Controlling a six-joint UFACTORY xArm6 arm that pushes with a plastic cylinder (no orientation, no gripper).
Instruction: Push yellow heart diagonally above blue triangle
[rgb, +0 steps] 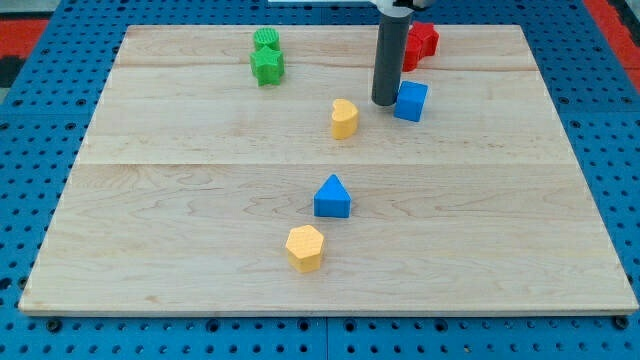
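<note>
The yellow heart (344, 118) sits on the wooden board (200, 220), a little above the centre. The blue triangle (332, 197) lies below it, near the board's middle. My tip (385, 102) stands to the right of the yellow heart, slightly higher in the view, with a small gap between them. The tip is just left of a blue cube (411, 101), close to touching it.
A yellow hexagon (305, 247) lies below and left of the blue triangle. A green star (268, 66) and a green cylinder (266, 40) sit at the top left. A red block (419, 43) sits at the top, partly behind the rod.
</note>
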